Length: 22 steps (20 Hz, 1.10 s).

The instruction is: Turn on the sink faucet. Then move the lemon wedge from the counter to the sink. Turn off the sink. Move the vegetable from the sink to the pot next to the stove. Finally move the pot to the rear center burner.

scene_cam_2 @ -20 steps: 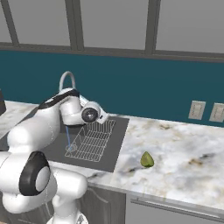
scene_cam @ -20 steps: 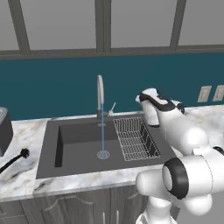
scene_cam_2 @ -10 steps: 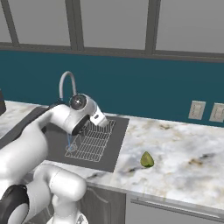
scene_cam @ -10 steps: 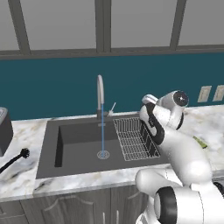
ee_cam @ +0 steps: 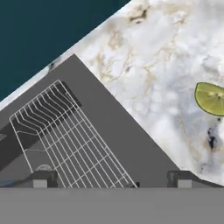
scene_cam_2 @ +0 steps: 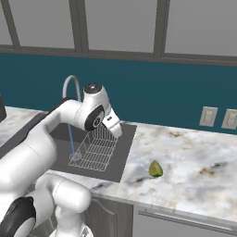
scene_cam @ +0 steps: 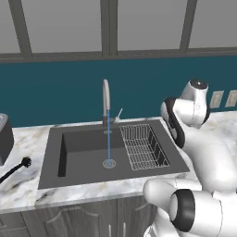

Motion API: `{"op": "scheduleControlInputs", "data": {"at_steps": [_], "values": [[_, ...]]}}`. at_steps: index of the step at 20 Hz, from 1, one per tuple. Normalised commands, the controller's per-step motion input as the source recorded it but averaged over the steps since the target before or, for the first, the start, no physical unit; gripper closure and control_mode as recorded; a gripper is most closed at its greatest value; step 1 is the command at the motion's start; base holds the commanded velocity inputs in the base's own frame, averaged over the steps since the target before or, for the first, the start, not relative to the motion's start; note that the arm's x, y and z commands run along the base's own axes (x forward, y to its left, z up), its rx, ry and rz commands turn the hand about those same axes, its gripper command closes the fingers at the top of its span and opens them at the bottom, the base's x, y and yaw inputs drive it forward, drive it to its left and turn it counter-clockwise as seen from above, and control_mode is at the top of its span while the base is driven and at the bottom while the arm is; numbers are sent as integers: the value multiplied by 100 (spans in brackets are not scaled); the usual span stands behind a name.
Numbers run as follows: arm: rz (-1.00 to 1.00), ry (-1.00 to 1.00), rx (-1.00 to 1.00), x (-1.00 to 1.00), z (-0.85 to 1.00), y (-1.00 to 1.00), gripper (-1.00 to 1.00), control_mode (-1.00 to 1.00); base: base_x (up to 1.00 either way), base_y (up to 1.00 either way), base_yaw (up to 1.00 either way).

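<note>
Running from the faucet (scene_cam: 106, 99), water is falling into the sink (scene_cam: 83, 141); the gripper (ee_cam: 111, 179) is hovering wide open over the rack (ee_cam: 65, 135), lemon wedge (ee_cam: 211, 99) lying on the worktop (scene_cam_2: 194, 157).

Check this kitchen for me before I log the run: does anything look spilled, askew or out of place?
Nothing is spilled or damaged. The sink faucet is running a thin stream into the sink, and a lemon wedge lies loose on the counter right of the basin. The wire rack sits squarely inside.
</note>
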Motion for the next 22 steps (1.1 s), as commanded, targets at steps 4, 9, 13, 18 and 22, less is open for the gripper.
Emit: {"op": "scheduleControlInputs", "data": {"at_steps": [4, 9, 13, 18, 22], "values": [[0, 31, -7, -53, -45, -35, -100, -100, 0, 0, 0], [0, 28, -10, -45, -59, -38, -100, -100, 0, 0, 0], [1, 21, -10, -28, -55, -47, -100, -100, 0, 0, 0], [7, 18, -3, 0, -13, -52, -100, -100, 0, 0, 0], [8, 14, 0, 0, -4, -55, -100, -100, 0, 0, 0]]}}
